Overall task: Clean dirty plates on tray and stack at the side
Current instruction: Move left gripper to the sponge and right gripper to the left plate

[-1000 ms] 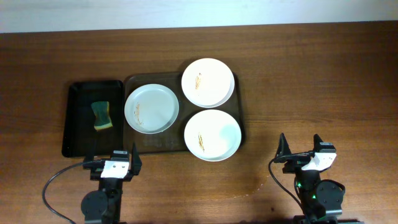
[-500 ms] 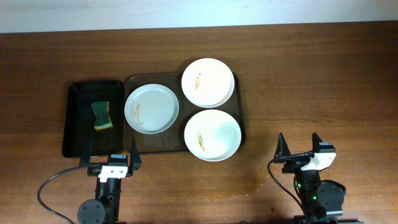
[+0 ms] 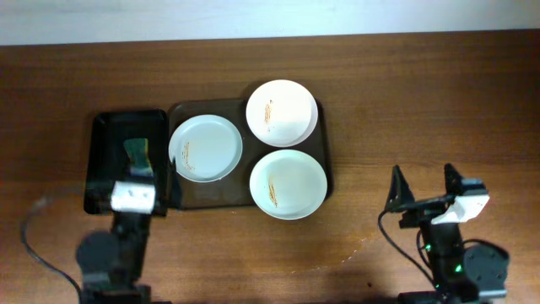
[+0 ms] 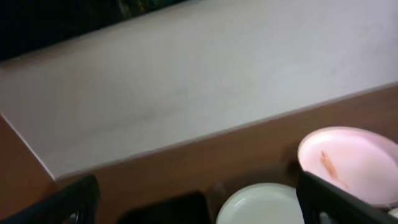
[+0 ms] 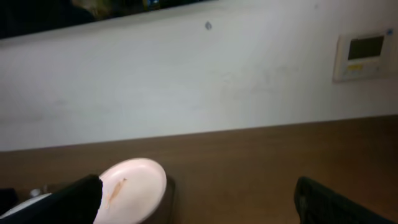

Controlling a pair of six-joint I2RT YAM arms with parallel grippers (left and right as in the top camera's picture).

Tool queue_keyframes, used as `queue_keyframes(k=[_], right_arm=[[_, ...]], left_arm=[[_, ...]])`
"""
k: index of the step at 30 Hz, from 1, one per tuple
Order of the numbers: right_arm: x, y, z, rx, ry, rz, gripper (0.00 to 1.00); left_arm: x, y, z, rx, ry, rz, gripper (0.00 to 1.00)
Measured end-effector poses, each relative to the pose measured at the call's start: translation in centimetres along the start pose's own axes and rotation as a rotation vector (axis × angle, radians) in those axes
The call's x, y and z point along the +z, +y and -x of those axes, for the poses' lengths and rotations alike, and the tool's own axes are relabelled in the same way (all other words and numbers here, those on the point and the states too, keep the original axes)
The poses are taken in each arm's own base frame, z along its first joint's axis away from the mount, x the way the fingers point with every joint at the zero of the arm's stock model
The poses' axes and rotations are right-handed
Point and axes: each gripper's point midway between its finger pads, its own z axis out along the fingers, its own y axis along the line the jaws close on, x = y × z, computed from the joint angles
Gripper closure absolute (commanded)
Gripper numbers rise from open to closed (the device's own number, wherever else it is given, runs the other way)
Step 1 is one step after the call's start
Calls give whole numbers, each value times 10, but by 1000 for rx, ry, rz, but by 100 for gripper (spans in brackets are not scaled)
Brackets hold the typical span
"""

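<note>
Left plate (image 3: 205,148), far-right plate (image 3: 282,111) and near-right plate (image 3: 288,183) all sit on the tray (image 3: 211,196), each showing a yellow-brown streak. The near-right one laps over the tray's near rim, and nothing is stacked at the side yet. My read: the step in hand is fetching the sponge (image 3: 137,150), which lies in the black tray (image 3: 103,127) just left of the big one. To do it well, centre the left fingers (image 4: 339,200) over the sponge before dropping and line them up to pinch across its short width. Go low enough to bite the body rather than skim the top, and stay clear of the black tray's rim and the left plate's edge. The left wrist view is pitched up at the wall (image 4: 186,93) and doesn't show the sponge, so alignment has to come from overhead. Left fingers are spread wide with nothing between them. Overhead puts them above the black tray, sponge at or just ahead of the tips and roughly centred; height above it I can't tell. The left plate is just beside the inner finger, the other two plates further right. Right fingers (image 5: 339,199) are also spread and holding nothing, over bare surface (image 3: 422,84) well apart from the tray, with the near-right plate closest to them.
</note>
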Motion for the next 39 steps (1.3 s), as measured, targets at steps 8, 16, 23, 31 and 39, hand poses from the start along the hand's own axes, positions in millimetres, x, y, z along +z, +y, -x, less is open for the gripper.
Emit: queue_keyframes(k=[8,16,23,31,39], right_arm=[[52,4,7,16,364,-29,2],[115,12,-22,69,866,-11,2],[188,54,-62,228,894,232,15],[214,194,-129,246,926,323,34],[203,264,-245,168,1027,222,48]], left_arm=[[87,10,25,-55,440,-152,1],[126,-24,-54,-149,871,-354,1],[139,-55,-95,-256,969,-480,1],[111,46,-135,-561,1185,47,8],[82,103,-197,-645,1350,281,10]])
